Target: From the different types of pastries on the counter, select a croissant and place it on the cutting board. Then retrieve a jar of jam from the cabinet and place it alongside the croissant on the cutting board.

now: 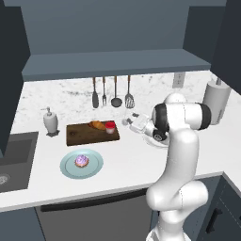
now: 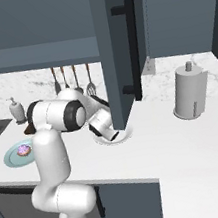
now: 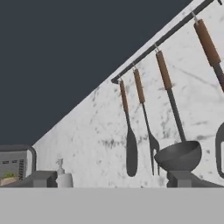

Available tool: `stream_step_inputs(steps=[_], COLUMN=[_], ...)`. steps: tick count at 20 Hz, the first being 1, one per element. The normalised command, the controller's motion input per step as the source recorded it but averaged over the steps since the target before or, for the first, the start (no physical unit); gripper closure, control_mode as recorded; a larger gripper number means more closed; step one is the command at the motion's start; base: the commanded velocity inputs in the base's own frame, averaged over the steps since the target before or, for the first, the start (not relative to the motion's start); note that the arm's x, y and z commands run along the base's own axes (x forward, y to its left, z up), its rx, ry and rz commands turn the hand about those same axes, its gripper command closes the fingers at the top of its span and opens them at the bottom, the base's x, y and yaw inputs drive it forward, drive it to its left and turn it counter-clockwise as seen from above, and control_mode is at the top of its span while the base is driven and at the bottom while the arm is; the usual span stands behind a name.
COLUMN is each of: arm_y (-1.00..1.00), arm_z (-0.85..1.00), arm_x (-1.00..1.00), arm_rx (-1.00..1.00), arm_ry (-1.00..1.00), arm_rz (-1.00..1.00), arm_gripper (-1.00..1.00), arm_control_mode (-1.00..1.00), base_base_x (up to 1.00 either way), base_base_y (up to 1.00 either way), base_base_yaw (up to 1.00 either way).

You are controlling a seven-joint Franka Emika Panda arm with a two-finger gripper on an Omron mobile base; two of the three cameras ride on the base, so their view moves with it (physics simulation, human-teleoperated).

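Observation:
The dark brown cutting board [image 1: 84,135] lies on the white counter [image 1: 132,164]. On it rest the orange-brown croissant [image 1: 98,124] and, right beside it, the small red jar of jam [image 1: 110,127]. My gripper [image 1: 128,120] hovers just right of the board, apart from the jar. It is open, its fingertips [image 3: 37,179] spread wide with nothing between them. The round pink-purple frosted pastry [image 1: 82,161] sits on a light blue plate [image 1: 68,170] in front of the board. The dark blue-grey cabinet shelf [image 1: 117,63] runs above.
Hanging utensils [image 1: 110,94] line the back wall, straight ahead in the hand view. A soap dispenser [image 1: 51,121] stands left of the board, with a sink [image 1: 9,160] further left. A white plate [image 2: 115,136] lies under my hand. An open cabinet door [image 2: 116,54] and a paper towel roll [image 2: 189,92] stand right.

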Motion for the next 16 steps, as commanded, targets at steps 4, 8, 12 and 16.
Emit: stream_step_inputs(steps=[4,8,12,16], arm_y=[-0.91,-0.22,-0.06,-0.76], arm_z=[0.0,0.0,-0.01,-0.32], arm_x=[0.0,0.0,0.0,-0.08], arm_rx=[0.01,0.0,-0.04,-0.26], arm_ry=[0.08,0.02,0.0,0.07], arm_rz=[0.0,0.0,0.0,0.0], arm_gripper=[-1.0,-1.0,-1.0,-1.0], arm_control_mode=[-1.0,-1.0,-1.0,-1.0], base_base_x=[0.0,0.0,0.0,0.0], base_base_y=[0.0,0.0,0.0,0.0], base_base_yaw=[0.0,0.0,0.0,0.0])
